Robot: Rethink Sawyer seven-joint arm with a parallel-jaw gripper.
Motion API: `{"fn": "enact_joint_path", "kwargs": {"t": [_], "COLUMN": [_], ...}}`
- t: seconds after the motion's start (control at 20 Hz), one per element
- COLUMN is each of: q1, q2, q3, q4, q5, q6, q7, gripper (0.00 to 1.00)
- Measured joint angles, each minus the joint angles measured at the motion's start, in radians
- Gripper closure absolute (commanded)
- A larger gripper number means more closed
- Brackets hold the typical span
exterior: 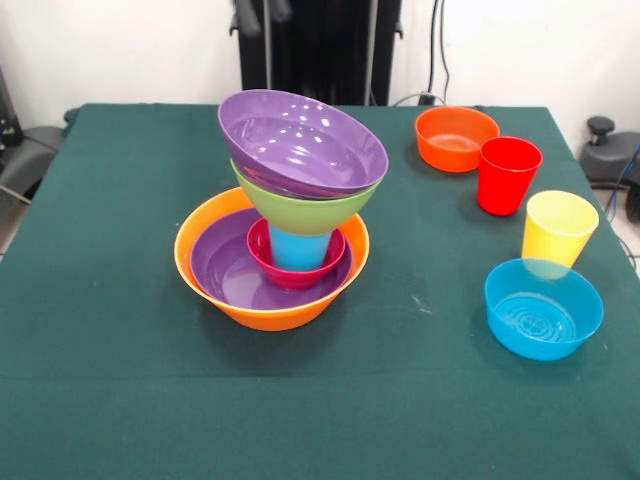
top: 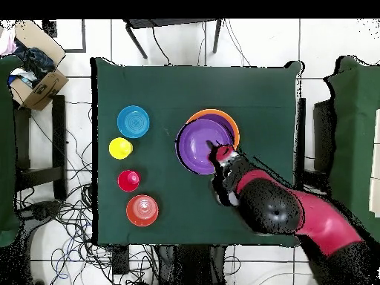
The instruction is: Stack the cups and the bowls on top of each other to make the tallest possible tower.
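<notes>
Tower (exterior: 285, 225) of nested bowls stands left of centre on the green surface (exterior: 100, 300) in the front view: a large orange bowl (exterior: 270, 310) as base, a purple bowl (exterior: 230, 270) inside it, a small pink-red bowl (exterior: 296, 270) holding a blue cup (exterior: 298, 248), then a lime green bowl (exterior: 300, 208) and a tilted second purple bowl (exterior: 300, 140) on top. To the right sit a small orange bowl (exterior: 456, 138), a red cup (exterior: 508, 175), a yellow cup (exterior: 558, 228) and, nearest, a small blue bowl (exterior: 543, 308). Only the overhead view shows the red and black arm (top: 297, 211), reaching to the top bowl's rim; its gripper (top: 223, 154) is there, with the jaws wide open. That view hides the tower's middle layers.
</notes>
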Motion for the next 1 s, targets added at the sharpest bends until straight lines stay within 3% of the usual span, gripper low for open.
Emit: {"fn": "enact_joint_path", "kwargs": {"t": [0.25, 0.4, 0.5, 0.6, 0.85, 0.9, 1.0], "q1": [0.168, 0.331, 0.393, 0.521, 0.694, 0.786, 0.866], "q2": [-0.006, -0.006, -0.006, -0.005, -0.001, 0.003, 0.007], "q3": [-0.127, -0.252, -0.302, -0.409, -0.566, -0.655, -0.737], "q4": [0.012, 0.024, 0.027, 0.028, 0.028, 0.028, 0.028], "q5": [0.0, 0.011, 0.019, 0.043, 0.088, 0.109, 0.125], "q6": [-0.045, -0.093, -0.109, -0.135, -0.139, -0.133, -0.124], "q7": [0.015, 0.042, 0.057, 0.088, 0.134, 0.157, 0.176], "gripper": [0.0, 0.0, 0.0, 0.0, 0.0, 0.0, 0.0]}}
